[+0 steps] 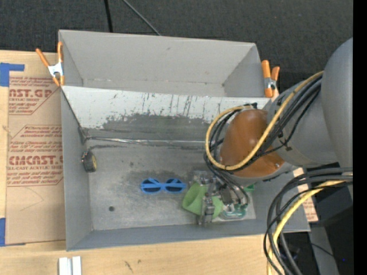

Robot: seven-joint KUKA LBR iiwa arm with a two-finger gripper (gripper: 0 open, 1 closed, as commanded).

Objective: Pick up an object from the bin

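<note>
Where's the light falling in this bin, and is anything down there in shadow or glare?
Camera view: the bin has a brightly lit back wall and a dimmer, scuffed floor; the gripper and the green thing next to it lie in the arm's shade at the lower right; the blue two-loop thing is evenly lit, no glare.

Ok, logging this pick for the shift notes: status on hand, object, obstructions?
Hand low at near right of bin, beside a green piece. Blue bow-shaped piece just left, apart. Small dark thing by left wall, well clear.
</note>
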